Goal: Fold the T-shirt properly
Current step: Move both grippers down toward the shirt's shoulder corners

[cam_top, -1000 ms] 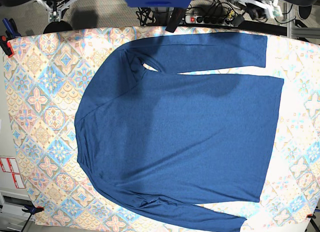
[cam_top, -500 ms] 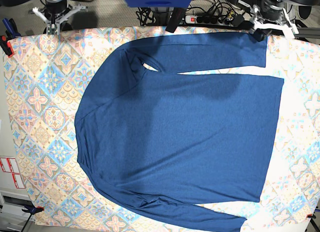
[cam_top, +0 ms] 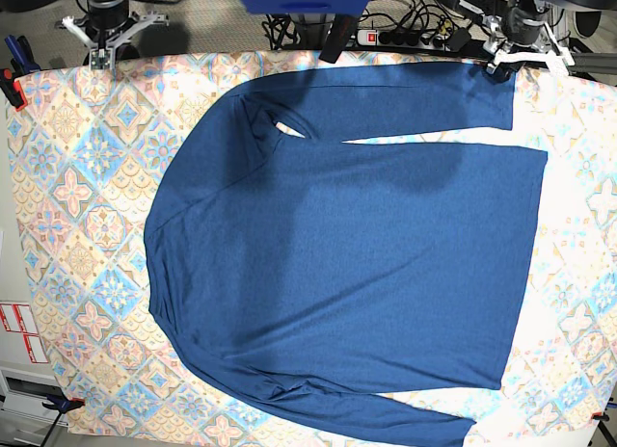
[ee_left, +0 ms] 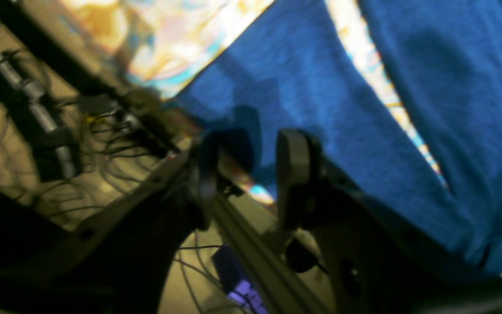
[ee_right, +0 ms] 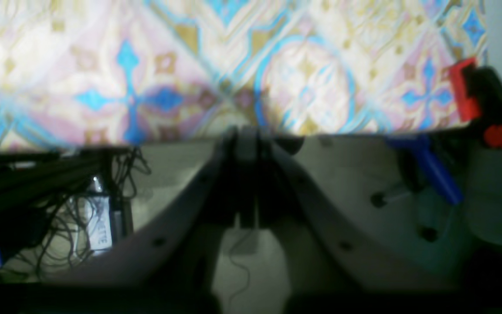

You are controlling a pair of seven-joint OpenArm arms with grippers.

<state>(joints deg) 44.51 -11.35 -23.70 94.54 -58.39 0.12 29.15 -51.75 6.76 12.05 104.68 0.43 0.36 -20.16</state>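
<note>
base view: T-shirt [cam_top: 347, 245] lies flat and spread on the tablecloth [cam_top: 77, 197], so nothing's folded yet.
left wrist view: left gripper [ee_left: 246, 170] hangs at the table edge by the sleeve cuff [ee_left: 233, 126], jaws apart with nothing between them; looks lined up for a grab.
right wrist view: right gripper [ee_right: 246, 144] is pinched together, empty, parked off the tablecloth edge, away from the shirt.

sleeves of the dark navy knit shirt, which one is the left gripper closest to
The sleeve along the far table edge by the power strip; the left gripper sits at its cuff. The other sleeve lies along the near edge.
</note>
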